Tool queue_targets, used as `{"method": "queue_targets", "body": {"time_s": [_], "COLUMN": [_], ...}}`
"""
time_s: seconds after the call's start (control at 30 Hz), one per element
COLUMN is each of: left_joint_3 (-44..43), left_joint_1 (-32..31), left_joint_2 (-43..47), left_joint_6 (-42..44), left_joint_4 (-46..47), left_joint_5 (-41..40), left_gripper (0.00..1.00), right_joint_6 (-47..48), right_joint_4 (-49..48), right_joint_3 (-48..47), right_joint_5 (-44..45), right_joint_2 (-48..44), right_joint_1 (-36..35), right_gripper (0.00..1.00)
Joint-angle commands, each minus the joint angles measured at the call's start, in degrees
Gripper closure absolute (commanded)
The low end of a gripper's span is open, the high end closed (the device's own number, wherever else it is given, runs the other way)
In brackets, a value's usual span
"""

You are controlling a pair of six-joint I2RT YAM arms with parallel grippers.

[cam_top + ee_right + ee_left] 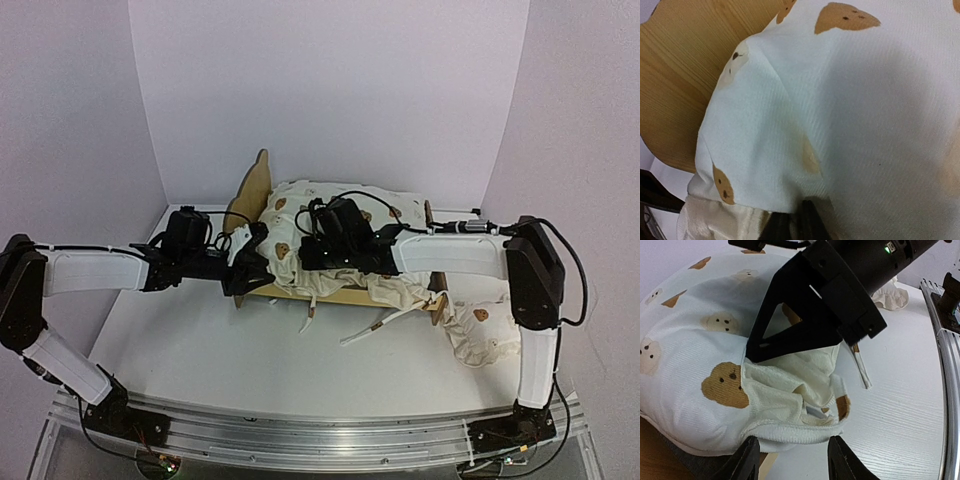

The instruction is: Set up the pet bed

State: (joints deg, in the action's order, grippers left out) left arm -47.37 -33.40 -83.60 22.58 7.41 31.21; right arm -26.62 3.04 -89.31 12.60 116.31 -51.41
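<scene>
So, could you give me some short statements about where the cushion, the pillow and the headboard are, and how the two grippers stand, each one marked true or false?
1. The cushion lies on the pet bed. True.
2. The small pillow sits on top of the cushion. False: it lies on the table, to the right of the bed.
3. The left gripper has its jaws open. True.
4. In the top view, the headboard is at the right end of the bed. False: it is at the left end.
5. The right gripper is wide open over bare table. False: its fingers are close together, at the cushion.
</scene>
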Motion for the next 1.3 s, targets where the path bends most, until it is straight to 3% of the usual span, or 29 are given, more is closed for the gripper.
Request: {"method": "queue_targets", "body": {"time_s": [0.0, 0.13, 0.23, 0.47, 0.7, 0.83, 1.07, 1.27], "left_joint_3": [0.58, -2.17, -3.58, -5.35, -10.32, -10.64, -12.62, -23.08], "left_joint_1": [0.27, 0.27, 0.23, 0.21, 0.21, 0.18, 0.09, 0.09], "left_joint_2": [0.82, -2.61, -4.18, -6.17, -9.25, -8.64, -1.85, -9.69], "left_joint_6": [2.29, 5.75, 9.88, 18.9, 21.92, 31.66, 52.4, 48.27], "left_joint_4": [-1.44, -4.54, -6.21, -9.66, -10.57, -13.86, -31.59, -36.87], "left_joint_5": [-3.19, -7.38, -8.75, -11.58, -14.1, -11.3, 1.82, -1.51], "left_gripper": [0.52, 0.51, 0.49, 0.49, 0.48, 0.47, 0.39, 0.36], "right_joint_6": [-0.44, 5.2, 6.33, 7.27, 10.15, 11.71, 11.82, 11.35], "right_joint_4": [4.73, 10.04, 11.43, 11.46, 11.33, 10.67, 8.84, 7.55], "right_joint_3": [-3.19, -4.49, -1.59, 8.01, 12.58, 13.68, 16.0, 17.98], "right_joint_5": [4.29, -1.59, -4.46, -7.92, -16.11, -20.41, -21.23, -18.14], "right_joint_2": [-1.72, -5.55, -9.92, -20.5, -23.95, -24.29, -24.99, -25.06], "right_joint_1": [-0.05, -0.09, -0.09, -0.09, -0.17, -0.18, -0.31, -0.35], "right_gripper": [0.75, 0.55, 0.47, 0.47, 0.48, 0.49, 0.49, 0.49]}}
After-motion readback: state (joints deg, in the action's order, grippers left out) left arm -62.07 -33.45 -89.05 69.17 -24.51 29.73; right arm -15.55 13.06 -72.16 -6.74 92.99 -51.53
